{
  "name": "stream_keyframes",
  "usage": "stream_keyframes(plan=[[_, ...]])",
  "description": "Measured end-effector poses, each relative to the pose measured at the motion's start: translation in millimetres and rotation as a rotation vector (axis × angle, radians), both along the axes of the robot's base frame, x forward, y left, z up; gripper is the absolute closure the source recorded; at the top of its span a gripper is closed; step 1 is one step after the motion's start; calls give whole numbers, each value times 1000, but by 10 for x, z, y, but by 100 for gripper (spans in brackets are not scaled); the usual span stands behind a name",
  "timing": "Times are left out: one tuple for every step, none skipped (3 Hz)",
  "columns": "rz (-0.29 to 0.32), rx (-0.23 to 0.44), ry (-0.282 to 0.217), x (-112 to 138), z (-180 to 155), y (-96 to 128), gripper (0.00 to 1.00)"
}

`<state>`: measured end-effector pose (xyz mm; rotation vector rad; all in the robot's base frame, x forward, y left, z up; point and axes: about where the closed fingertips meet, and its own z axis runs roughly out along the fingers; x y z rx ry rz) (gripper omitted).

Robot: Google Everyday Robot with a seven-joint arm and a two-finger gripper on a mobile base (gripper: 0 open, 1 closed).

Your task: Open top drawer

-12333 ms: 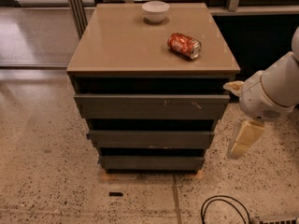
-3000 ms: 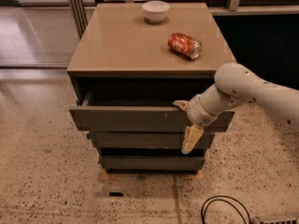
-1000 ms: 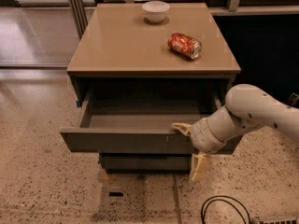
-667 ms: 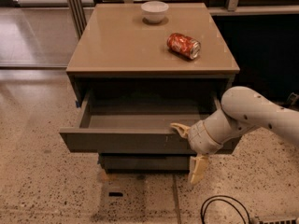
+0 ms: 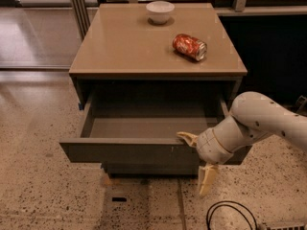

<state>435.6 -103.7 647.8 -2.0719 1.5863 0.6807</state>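
Observation:
The top drawer of the brown cabinet stands pulled far out, and its plain grey-brown interior shows nothing inside. My gripper is at the right end of the dark grey drawer front. One pale finger hooks over the front's top edge, and the other hangs down in front of it, so the fingers are spread apart. My white arm reaches in from the right.
A red soda can lies on its side on the cabinet top, with a white bowl at the back. The lower drawers are mostly hidden under the open one. A black cable lies on the speckled floor at the lower right.
The drawer was shut, then came out step by step with my gripper hooked on its front. Over the last second it moved only slightly further out.

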Motion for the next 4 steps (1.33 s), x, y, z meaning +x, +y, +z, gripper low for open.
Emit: stream_keyframes(plan=[[0,0,0,-1,0,0,0],[9,1,5,-35,19,15,0],[21,3,13,-113,33,17,0],[20,18,56,-362,24,-17,0]])
